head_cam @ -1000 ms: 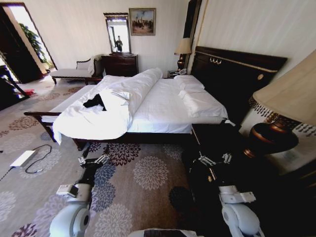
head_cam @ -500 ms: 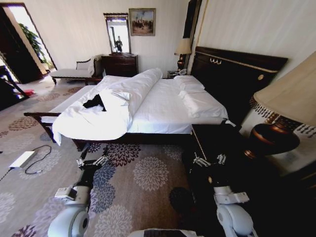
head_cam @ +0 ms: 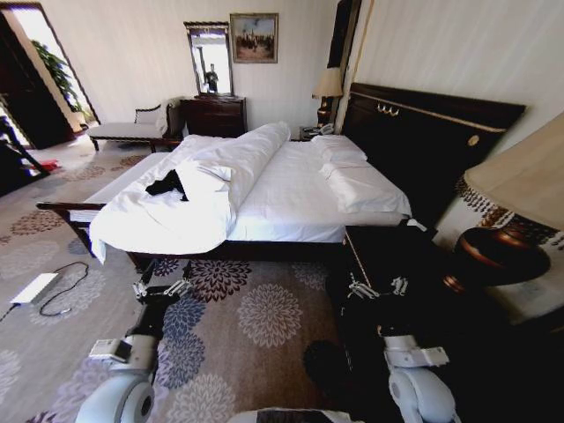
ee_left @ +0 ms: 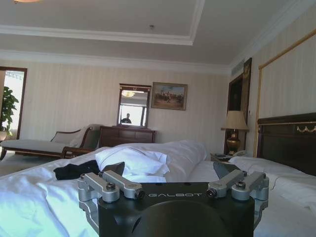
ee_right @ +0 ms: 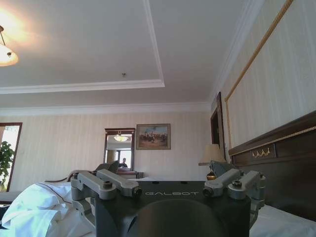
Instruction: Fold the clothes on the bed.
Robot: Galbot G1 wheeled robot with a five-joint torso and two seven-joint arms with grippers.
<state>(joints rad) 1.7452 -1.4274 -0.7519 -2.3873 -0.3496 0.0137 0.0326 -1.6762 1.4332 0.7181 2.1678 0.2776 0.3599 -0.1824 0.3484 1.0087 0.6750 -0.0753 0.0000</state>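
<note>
The large double bed (head_cam: pixel 291 198) with white sheets and dark wooden frame serves as the reference. The black short-sleeved cotton T-shirt (head_cam: pixel 167 184) lies crumpled on the rumpled white duvet (head_cam: pixel 159 220) near the bed's foot end, around the middle of the bed's width, unfolded and untouched. In the left wrist view the same black T-shirt (ee_left: pixel 74 169) rests well beyond the fingers, beside a bunched fold of the white duvet (ee_left: pixel 138 160).

The left gripper (head_cam: pixel 160 289) hangs over the flower-patterned carpet (head_cam: pixel 256 317), short of the bed's near side rail, jaws spread wide and holding nothing. The right gripper (head_cam: pixel 377 286) sits just off the dark wooden bedside cabinet (head_cam: pixel 388 251) by the headboard end, likewise spread and empty.

Against the views of a second earlier, the whole scene has slid slightly: the brown table lamp (head_cam: pixel 507 220) has shifted toward the frame's edge and the bed leftward. That indicates the robot itself moved, not the furniture. Judgement: approach phase only; folding not begun, garment well out of reach.
</note>
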